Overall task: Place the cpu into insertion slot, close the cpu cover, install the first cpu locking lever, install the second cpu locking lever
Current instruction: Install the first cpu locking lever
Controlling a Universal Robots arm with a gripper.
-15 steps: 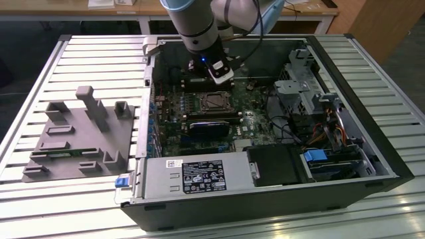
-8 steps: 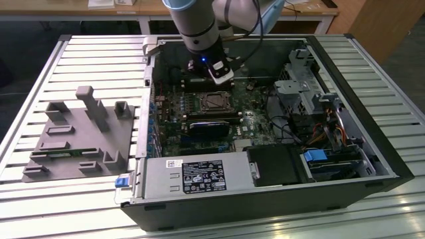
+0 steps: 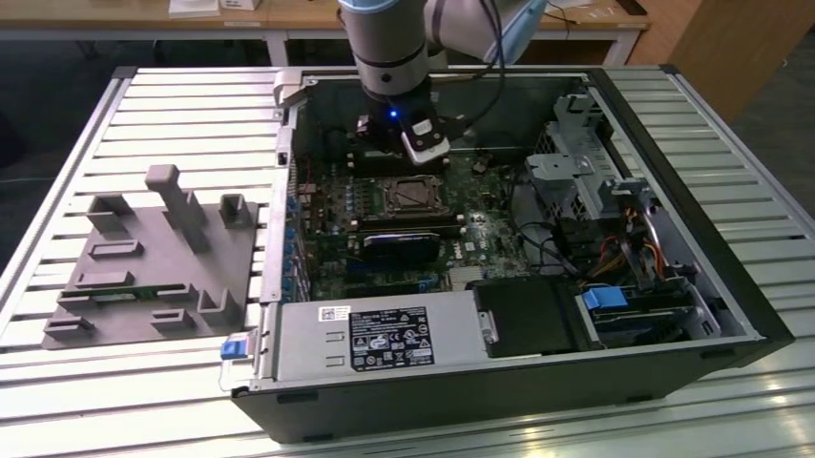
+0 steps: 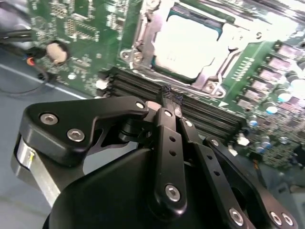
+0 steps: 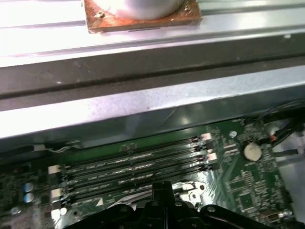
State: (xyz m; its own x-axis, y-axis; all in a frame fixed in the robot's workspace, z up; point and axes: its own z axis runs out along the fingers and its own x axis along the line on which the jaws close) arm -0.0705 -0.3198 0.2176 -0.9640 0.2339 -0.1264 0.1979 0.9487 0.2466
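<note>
Arm point(image 3: 388, 48) descends vertically into the open computer case point(image 3: 510, 401); gripper point(image 4: 171, 97) points down over the memory slots point(image 5: 133, 162), just beside the insertion slot point(image 3: 410, 196); jaws pressed together, holding nothing; cpu point(image 4: 188, 43) lies seated in the slot; cpu cover point(image 4: 143, 38) lies flat around it.

The chip point(image 4: 188, 45) is dull silver-grey, set in a green circuit board point(image 4: 76, 28) (speckled with tiny silver and white parts). The memory slots point(image 4: 138, 86) are black, and so is the tool point(image 4: 171, 95). The table point(image 3: 178, 105) is pale silver, striped with dark grooves. The computer case point(image 3: 510, 401) is black, and the moulded block point(image 3: 153, 258) is plain grey.
</note>
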